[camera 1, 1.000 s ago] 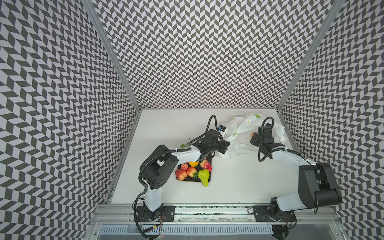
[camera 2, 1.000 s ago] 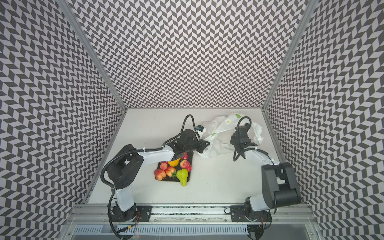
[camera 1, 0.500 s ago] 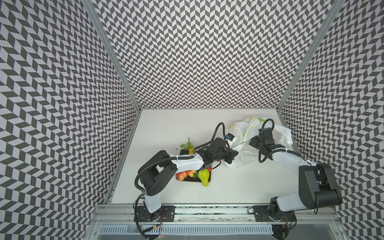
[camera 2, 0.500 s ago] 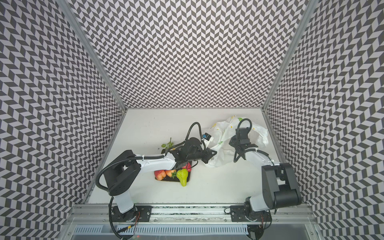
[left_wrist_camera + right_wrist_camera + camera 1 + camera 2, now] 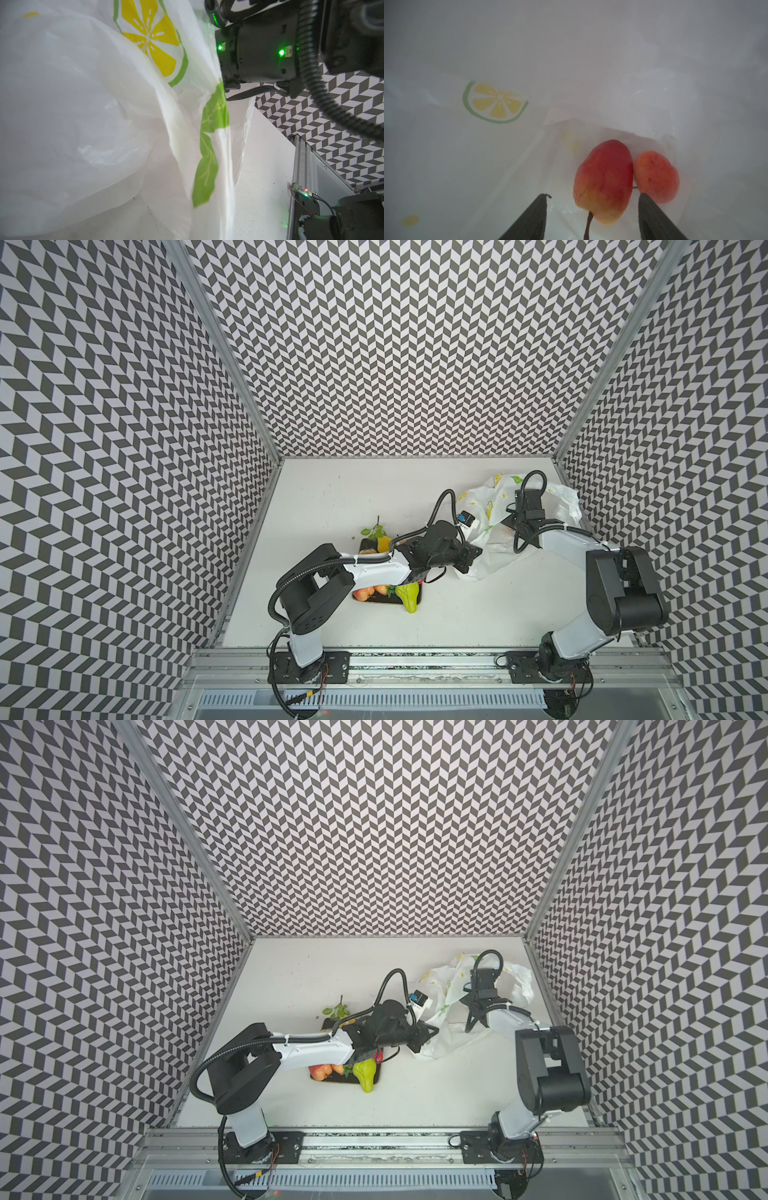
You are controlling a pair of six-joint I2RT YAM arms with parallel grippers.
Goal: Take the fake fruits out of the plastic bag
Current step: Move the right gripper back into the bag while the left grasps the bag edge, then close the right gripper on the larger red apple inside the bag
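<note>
Partly open right gripper (image 5: 592,195) straddles red-yellow fruit (image 5: 604,180) inside plastic bag (image 5: 488,155).

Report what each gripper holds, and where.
Left gripper: shut, seemingly pinching the plastic bag at its front-left edge. Right gripper: open inside the bag, straddling a red-yellow fruit, holding nothing.

Inside the plastic bag (image 5: 591,62), film walls hem in the right gripper (image 5: 592,195), a red-yellow fruit (image 5: 604,180) sits between its parted jaws, and a peach (image 5: 656,176) lies just beside.
</note>
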